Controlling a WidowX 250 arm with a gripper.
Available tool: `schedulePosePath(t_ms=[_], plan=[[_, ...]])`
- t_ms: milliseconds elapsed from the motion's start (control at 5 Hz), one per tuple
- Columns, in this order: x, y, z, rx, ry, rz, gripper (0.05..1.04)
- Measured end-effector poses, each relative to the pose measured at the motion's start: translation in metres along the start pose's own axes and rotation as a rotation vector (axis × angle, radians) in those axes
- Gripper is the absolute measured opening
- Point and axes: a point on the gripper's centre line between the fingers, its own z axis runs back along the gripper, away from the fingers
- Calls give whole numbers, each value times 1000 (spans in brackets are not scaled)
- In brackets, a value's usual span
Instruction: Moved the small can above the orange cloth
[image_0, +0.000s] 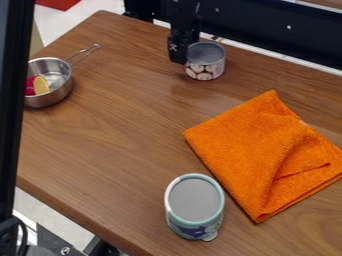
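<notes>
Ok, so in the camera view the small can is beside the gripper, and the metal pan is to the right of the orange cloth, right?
Not quite: the camera view shows the metal pan to the left of the orange cloth, not to the right. The small can is beside the gripper, as you said.

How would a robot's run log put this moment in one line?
gripper: right beside small can | small can: upright, off orange cloth, nearer table's far edge | teal-rimmed container: upright beside cloth
</notes>
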Motion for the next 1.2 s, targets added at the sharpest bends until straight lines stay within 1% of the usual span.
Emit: schedulePosePath(t_ms=[400,600,800,1000,1200], plan=[[-26,1,5,4,11,14,997],[-43,-1,9,-12,19,26,997],[-63,-4,11,-41,50,24,997],[-78,-3,13,-52,71,21,997],[-91,-1,14,-48,83,5,997]])
